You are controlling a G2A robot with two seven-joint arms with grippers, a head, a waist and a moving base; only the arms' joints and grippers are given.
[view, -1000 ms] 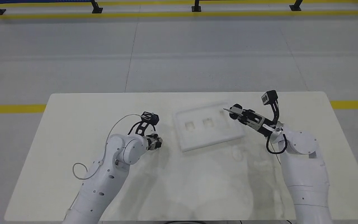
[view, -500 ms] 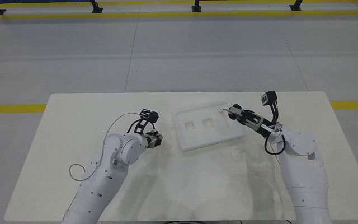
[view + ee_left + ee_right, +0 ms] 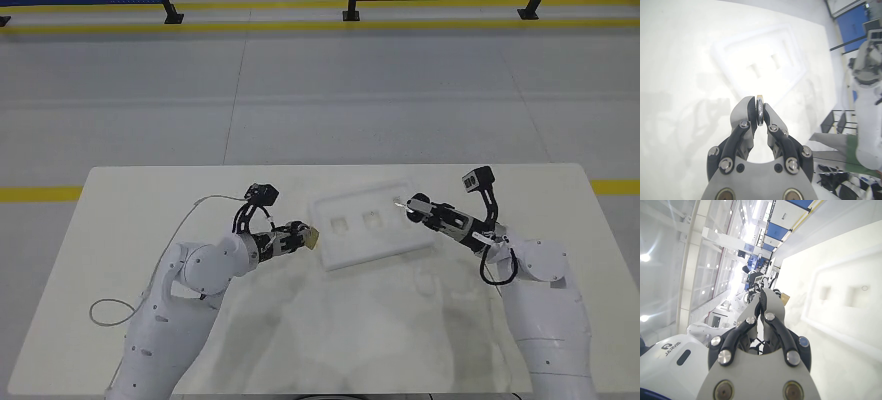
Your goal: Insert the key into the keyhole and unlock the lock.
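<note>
- Grey floor (image 3: 320, 100) with yellow lines lies behind the white table (image 3: 120, 220) in the top view. A white foam tray (image 3: 345, 258) with small recesses lies in the middle of the table. The left end effector (image 3: 306, 237) is just beside the tray's near left corner and holds the brass lock (image 3: 312, 237). The right end effector (image 3: 413, 203) is over the tray's far right corner, closed on the thin key (image 3: 402, 205), which points toward the left arm. Lock and key are well apart.
- In the left wrist view, the two fingers (image 3: 770, 113) press the lock between them, above the table. The tray lies beyond, and blue panels (image 3: 849, 24) stand in the room behind.
- In the right wrist view, the fingers are pressed together, and I cannot make out the key between them. A small ring (image 3: 864, 287) lies in one recess of the tray. Behind is a bright hall with white shelves (image 3: 702, 275) and ceiling lights.
</note>
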